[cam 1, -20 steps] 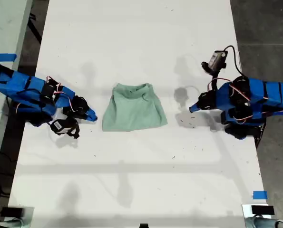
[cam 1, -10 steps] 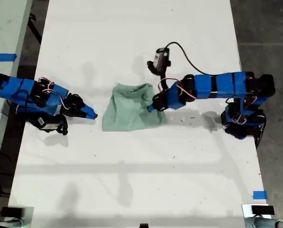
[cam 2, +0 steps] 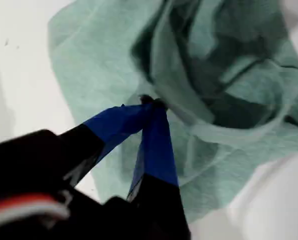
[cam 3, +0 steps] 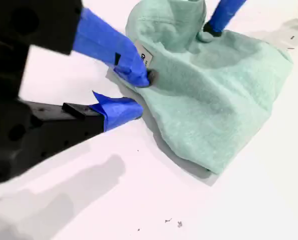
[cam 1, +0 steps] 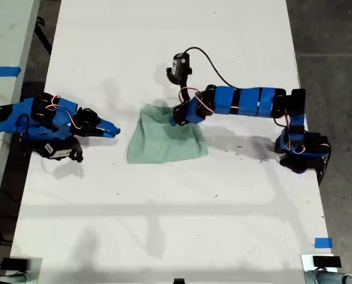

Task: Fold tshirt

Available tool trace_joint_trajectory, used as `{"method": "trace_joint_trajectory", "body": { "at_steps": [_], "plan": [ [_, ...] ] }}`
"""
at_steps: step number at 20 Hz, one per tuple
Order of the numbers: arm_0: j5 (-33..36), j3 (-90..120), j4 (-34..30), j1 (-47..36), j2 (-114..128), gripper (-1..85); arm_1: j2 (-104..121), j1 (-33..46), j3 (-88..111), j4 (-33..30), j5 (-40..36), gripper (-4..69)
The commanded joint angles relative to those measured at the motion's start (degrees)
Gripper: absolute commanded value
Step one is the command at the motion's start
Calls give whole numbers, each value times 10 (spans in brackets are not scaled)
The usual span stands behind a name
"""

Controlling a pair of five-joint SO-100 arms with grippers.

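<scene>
The pale mint-green tshirt (cam 1: 164,145) lies bunched and roughly folded at the middle of the white table. My first gripper (cam 1: 177,120) reaches in from the exterior view's right and rests on the shirt's collar end. In the first wrist view my first gripper (cam 2: 151,102) has its blue tips together, pressed onto a rumpled fold of the tshirt (cam 2: 229,75), with no cloth seen between them. My second gripper (cam 1: 113,129) lies low at the exterior view's left, just short of the shirt's edge. The second wrist view shows my second gripper (cam 3: 138,95) open beside the tshirt (cam 3: 219,95).
The white table (cam 1: 164,225) stretches well beyond the shirt on all sides. A blue tape mark (cam 1: 322,242) sits near the table's edge at the exterior view's lower right. Dark floor runs along both long sides.
My first arm has stretched out from its folded pose at the exterior view's right, crossed the shirt's near corner and come to the collar end. My second arm has shifted slightly and rolled.
</scene>
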Motion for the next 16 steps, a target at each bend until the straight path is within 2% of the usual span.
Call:
{"method": "trace_joint_trajectory", "body": {
  "at_steps": [1, 3, 4, 7, 9, 14, 16],
  "plan": [
    [3, 3, 3, -3, 60, 164, -10, 87, -79, -9, -29, -12],
    [5, 3, 4, -5, 60, 178, 4, 122, -73, 2, -37, -12],
    [6, 3, 4, -5, 60, 180, 36, 127, -56, 28, -41, -12],
    [7, 3, 4, -5, 60, 181, 271, 126, 128, 39, -40, -12],
    [7, 3, 4, -5, 60, 181, 473, 109, 289, 88, -11, -12],
    [10, 3, 4, -5, 60, 183, 974, 8, 712, 171, 174, -12],
    [12, 3, 4, -5, 60, 183, 1071, -37, 823, 162, 238, -12]
  ]
}}
